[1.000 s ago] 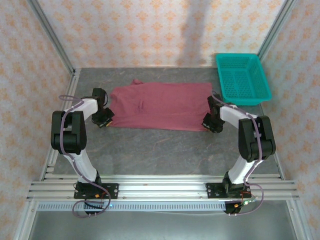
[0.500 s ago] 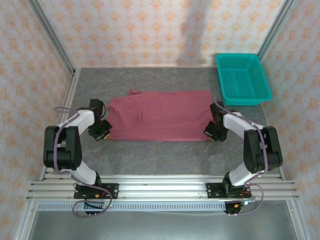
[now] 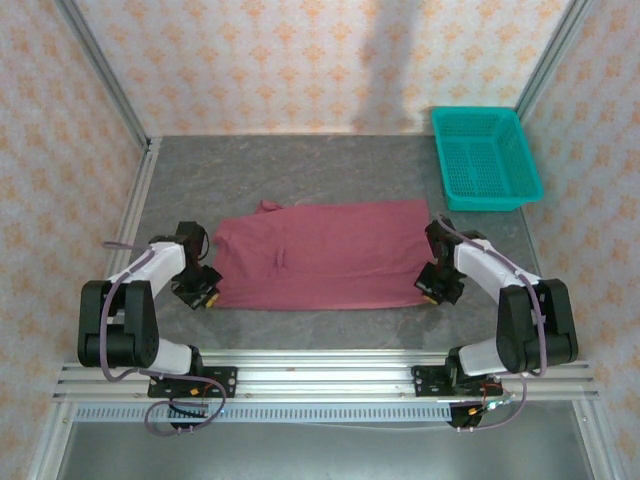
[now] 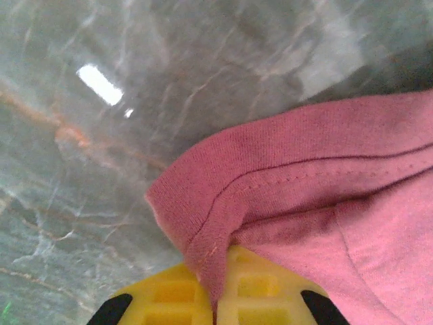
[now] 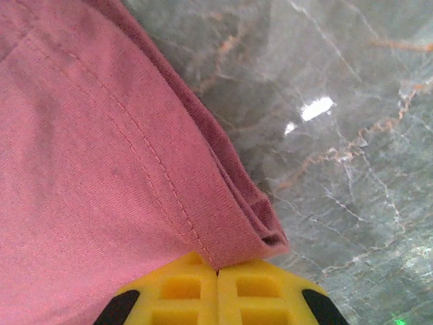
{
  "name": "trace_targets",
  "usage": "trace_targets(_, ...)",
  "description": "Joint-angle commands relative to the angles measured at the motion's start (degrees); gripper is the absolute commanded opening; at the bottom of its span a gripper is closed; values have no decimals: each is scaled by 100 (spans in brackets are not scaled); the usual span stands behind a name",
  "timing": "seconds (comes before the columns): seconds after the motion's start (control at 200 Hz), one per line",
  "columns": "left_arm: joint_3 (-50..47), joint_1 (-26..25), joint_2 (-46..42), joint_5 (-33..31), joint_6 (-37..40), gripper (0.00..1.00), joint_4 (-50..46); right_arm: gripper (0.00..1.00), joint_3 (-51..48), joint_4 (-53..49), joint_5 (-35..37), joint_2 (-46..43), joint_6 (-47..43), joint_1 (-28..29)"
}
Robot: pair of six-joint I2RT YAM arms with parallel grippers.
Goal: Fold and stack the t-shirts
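Cloth is what I am handling, and the top external view lays it out plainly. The maroon t-shirt [image 3: 320, 255] is spread flat on the worktop [image 3: 300, 165], stretched between my two grippers. My left gripper [image 3: 203, 287] sits at one near corner and my right gripper [image 3: 432, 287] at the other. A teal mesh basket [image 3: 485, 155] stands beyond my right gripper, apart from the shirt.

At the left wrist, my left gripper [image 4: 216, 298] has its yellow pads [image 4: 169, 301] pressed together, with the stitched hem of the t-shirt [image 4: 318, 169] running down into the seam between them. The shirt spreads ahead and to the right of the gripper. Bare worktop [image 4: 101, 135] lies ahead and to the left.

At the right wrist, my right gripper [image 5: 218, 291] is likewise clamped shut on a hemmed corner of the t-shirt [image 5: 88, 135], which fans out ahead and to the left. Grey worktop [image 5: 338, 135] shows to the right. The corner sits right at the pad tips, so I judge this bite shallow.

I expect the shirt to be light, limp and soft. It will sag wherever I am not holding it, and it will drag on the worktop. The doubled hem at the corners is the thickest part, so I think it is the best place to grip. An uneven pull could tug the shallow corner free.
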Motion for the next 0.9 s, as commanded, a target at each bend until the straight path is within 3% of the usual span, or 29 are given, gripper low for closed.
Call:
trace_targets(0.0, -96, -22, -298, -285, -201, 22, -377, 5, -127, -442, 279, -172, 140, -39)
trace_targets(0.06, -49, -40, -407, -285, -219, 42, -489, 21, -74, -505, 279, -191, 143, -40)
trace_targets(0.14, 307, -146, -700, -402, -257, 59, -806, 47, 153, -689, 282, -275, 128, -32)
trace_targets(0.255, 1570, -407, -1040, -850, -204, 72, -1316, 67, 683, -990, 196, -614, -15, -3)
trace_targets(0.345, 2771, -551, -880, -959, 97, 77, -1325, 76, 1219, -1012, -99, -925, -266, 53)
trace_targets(0.455, 4095, -704, -49, -475, 385, 78, -1166, 83, 1871, -718, -317, -1059, -555, 122)
trace_targets(0.6, 4982, -892, 1399, 798, 70, 74, -349, 85, 2723, -468, -505, -453, -1071, 198)
trace_targets(0.776, 6080, -1070, 3206, 1144, -290, 58, -141, 85, 3314, -175, -675, 504, -1360, 208)
trace_targets(0.896, 6823, -1091, 4098, 990, -370, 53, -392, 86, 3366, 106, -814, 986, -1367, 225)
